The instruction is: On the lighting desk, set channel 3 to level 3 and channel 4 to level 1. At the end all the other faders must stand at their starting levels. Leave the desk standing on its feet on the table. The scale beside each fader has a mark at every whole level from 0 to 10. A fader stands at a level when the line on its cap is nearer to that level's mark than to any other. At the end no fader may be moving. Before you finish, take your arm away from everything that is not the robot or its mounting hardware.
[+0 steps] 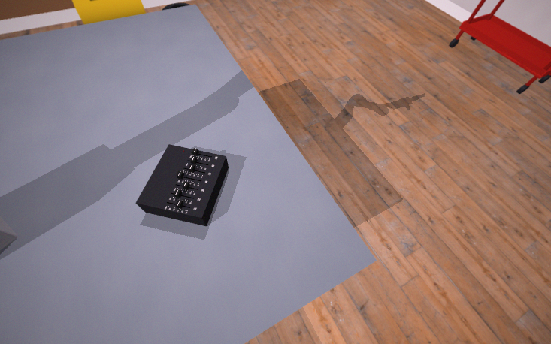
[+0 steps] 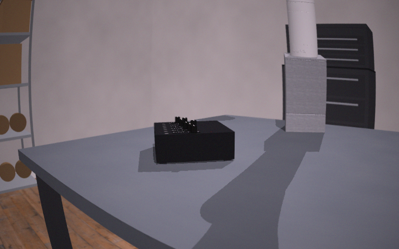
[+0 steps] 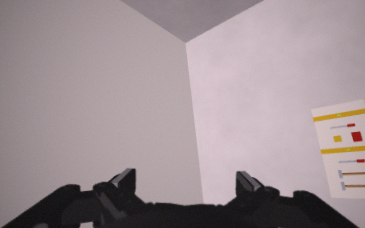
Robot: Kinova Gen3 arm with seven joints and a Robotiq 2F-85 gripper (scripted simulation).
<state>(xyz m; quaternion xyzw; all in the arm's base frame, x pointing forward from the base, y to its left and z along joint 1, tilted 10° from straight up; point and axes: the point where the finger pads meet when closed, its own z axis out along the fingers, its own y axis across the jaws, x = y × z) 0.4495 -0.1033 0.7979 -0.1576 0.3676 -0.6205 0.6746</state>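
Well inside the table [image 1: 268, 239] edges stands the desk [image 1: 164, 188]; claw [image 3: 187, 186] wide.

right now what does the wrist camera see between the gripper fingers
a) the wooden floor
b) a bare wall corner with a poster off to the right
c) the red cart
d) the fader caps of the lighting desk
b: in the wrist view the open gripper points at a bare wall corner, with a poster on the right wall, while the lighting desk sits untouched on the table below.
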